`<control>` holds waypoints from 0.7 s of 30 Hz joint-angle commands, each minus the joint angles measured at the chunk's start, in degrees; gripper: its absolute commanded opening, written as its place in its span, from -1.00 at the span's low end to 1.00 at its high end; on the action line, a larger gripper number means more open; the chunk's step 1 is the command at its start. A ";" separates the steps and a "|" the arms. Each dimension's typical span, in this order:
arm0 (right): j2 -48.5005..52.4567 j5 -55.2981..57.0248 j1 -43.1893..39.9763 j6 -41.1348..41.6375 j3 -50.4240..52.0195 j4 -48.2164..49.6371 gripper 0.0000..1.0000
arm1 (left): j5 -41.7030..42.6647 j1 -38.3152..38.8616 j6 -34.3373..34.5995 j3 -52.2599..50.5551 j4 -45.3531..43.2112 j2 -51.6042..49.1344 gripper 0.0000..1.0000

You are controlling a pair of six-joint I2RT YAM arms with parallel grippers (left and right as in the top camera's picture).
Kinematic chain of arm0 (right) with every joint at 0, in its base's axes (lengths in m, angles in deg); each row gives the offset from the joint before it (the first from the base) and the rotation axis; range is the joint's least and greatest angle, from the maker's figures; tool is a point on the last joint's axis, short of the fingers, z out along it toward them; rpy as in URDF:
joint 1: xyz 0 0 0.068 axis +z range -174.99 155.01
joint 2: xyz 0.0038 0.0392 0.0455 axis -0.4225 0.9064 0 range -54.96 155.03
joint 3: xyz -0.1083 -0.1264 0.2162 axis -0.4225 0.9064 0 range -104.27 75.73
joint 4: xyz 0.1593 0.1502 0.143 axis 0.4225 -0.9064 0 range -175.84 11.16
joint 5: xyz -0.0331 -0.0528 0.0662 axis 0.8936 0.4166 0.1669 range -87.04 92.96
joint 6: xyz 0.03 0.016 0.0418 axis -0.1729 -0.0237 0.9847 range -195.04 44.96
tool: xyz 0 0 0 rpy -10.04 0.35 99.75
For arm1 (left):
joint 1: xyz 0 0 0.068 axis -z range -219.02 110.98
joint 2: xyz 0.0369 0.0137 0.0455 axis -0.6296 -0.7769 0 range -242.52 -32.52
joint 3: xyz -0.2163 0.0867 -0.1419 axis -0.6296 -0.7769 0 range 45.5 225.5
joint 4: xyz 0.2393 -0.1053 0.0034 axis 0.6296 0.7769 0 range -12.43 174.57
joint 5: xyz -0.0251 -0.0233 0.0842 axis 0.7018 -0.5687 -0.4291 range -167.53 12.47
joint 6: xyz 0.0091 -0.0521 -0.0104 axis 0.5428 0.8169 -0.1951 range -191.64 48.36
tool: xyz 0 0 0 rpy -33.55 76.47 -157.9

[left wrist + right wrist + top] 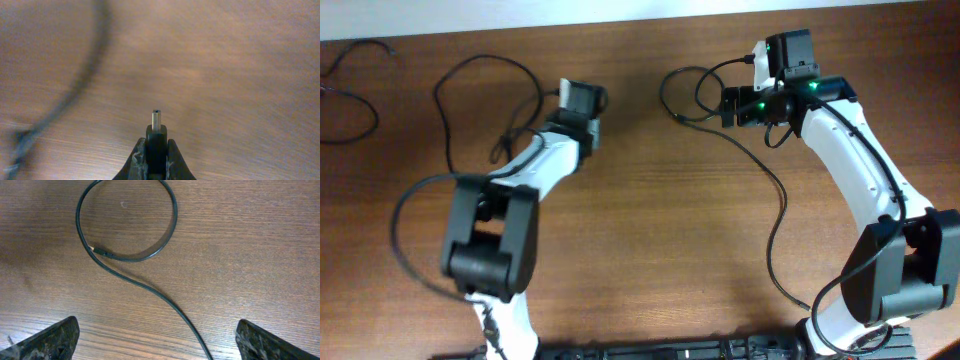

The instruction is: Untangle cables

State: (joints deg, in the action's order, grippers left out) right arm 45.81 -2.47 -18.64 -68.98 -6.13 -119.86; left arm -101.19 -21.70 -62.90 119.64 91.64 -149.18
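Left end effector (pixel 156 149) snug around cable plug (pixel 156 131), tip forward

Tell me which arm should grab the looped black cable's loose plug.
Right: the right gripper hangs open above the thin black cable loop and loose plug; the left gripper holds a metal-tipped plug.

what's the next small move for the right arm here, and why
Probably lower the right gripper, jaws wide open, onto the plug of the black cable and pinch it. That plug lies against the cable's own loop, so drawing it out should open the loop. The left gripper is shut on a connector.
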 commanded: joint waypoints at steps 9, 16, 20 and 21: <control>-0.68 -3.45 -0.33 0.48 -0.07 -0.09 0.97 | 21.55 -33.24 -10.99 2.60 -0.33 5.27 -0.92; -0.68 -8.13 -0.33 0.48 -0.07 -0.15 0.97 | 21.64 -32.04 -6.54 6.51 1.97 6.10 0.98; -0.66 -8.11 -0.33 0.46 -0.07 -0.15 0.97 | 29.70 -31.93 -5.25 7.45 6.99 17.33 0.98; -0.66 -8.11 -0.33 0.46 -0.07 -0.15 0.97 | 32.35 -31.93 -5.22 7.45 9.09 19.21 0.98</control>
State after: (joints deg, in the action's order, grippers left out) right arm 45.81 -10.06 -18.64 -68.95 -6.13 -119.99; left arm -77.17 -53.92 -69.44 125.94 97.30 -137.46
